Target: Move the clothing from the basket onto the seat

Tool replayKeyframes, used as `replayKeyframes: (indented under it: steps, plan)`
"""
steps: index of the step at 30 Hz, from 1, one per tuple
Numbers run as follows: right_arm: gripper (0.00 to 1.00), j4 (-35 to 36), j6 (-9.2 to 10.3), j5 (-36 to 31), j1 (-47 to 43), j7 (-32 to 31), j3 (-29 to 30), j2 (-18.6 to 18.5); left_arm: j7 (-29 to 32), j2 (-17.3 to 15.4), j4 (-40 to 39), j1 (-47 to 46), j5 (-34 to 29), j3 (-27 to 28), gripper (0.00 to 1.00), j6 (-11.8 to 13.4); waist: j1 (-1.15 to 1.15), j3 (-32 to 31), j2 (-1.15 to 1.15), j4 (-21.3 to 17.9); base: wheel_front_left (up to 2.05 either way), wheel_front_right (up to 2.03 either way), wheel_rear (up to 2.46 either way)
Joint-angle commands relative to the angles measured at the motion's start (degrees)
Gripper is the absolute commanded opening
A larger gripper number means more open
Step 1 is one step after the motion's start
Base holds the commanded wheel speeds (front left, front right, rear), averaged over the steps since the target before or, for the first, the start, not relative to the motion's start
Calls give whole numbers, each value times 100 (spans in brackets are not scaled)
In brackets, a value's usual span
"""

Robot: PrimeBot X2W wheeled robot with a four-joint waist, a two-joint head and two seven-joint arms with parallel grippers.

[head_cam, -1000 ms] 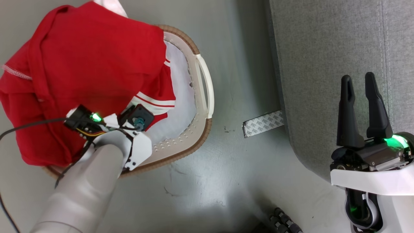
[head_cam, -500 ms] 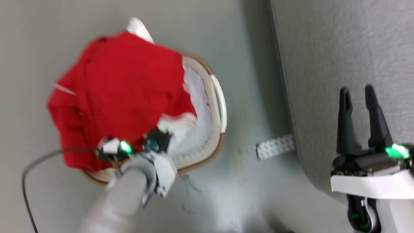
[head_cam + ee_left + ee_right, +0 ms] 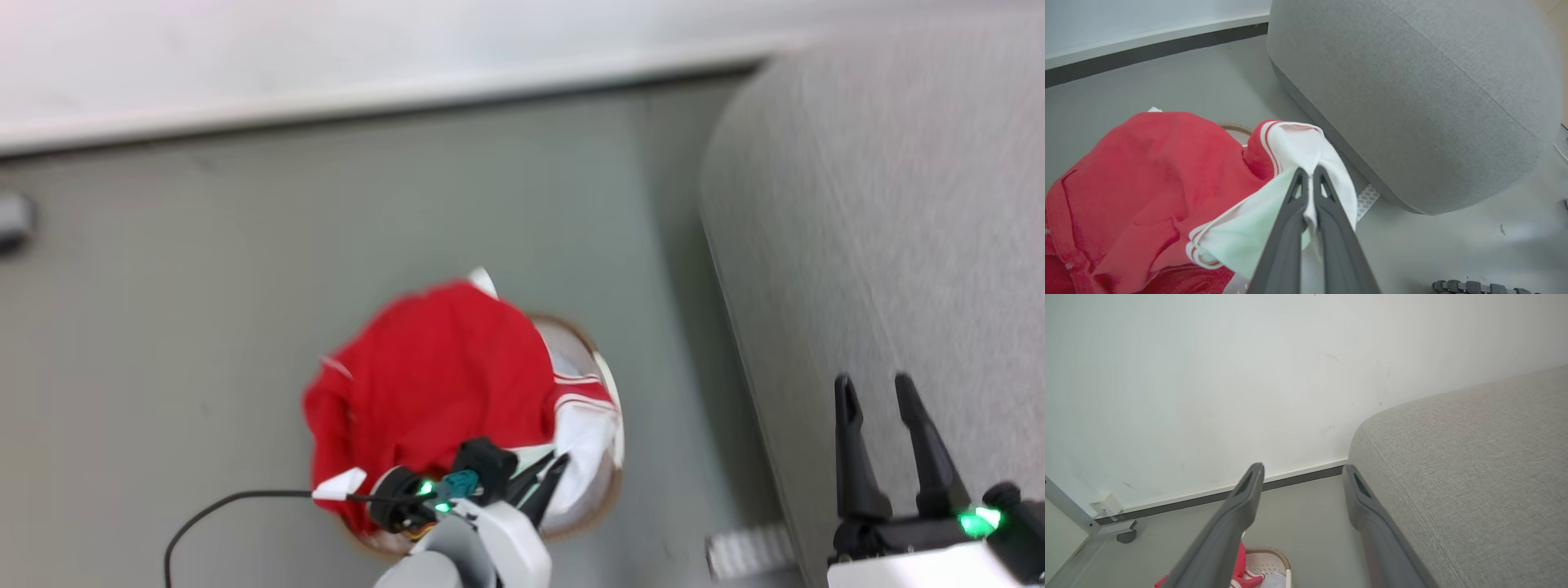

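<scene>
The clothing (image 3: 433,384) drapes over the basket (image 3: 611,392), left of the seat (image 3: 882,245).

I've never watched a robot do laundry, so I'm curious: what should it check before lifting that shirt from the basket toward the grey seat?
1. Left gripper shut on the jersey: ok, it pinches the white panel.
2. Enough cloth in the pinch: ok.
3. Jersey free of the plain red garment: not ok, that one lies partly over it.
4. Clothing out of the basket: not ok, both garments are heaped on it.
5. Seat close beside the basket: ok.
6. Right gripper open, holding nothing: ok.
</scene>
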State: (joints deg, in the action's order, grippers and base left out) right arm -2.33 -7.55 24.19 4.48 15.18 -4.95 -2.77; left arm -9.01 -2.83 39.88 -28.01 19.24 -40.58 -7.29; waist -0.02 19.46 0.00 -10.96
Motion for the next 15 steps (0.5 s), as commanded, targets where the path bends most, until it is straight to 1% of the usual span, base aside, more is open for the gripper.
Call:
replayKeyframes:
  steps: [1, 5, 11, 15]
  plan:
    - [100, -37, 12, -45, -137, -3, 26, -22, 43, -14, -176, 135, 74, -10, 0, 27, 2, -921, 0, 440, 0, 0, 0]
    - [100, -88, 12, -120, -369, -4, 23, -21, 299, -64, -957, 266, 190, 46, 0, 193, 2, -1359, 0, 502, 0, 0, 0]
    - [100, -125, 12, -274, -636, -4, -20, -21, 788, -355, -2212, 358, 282, 174, 0, 385, 2, -1844, 0, 501, 0, 0, 0]
    - [100, -57, 12, -530, -698, -4, -111, -21, 1164, -595, -2996, 303, 307, 274, 0, 508, 2, -1999, 0, 484, 0, 0, 0]
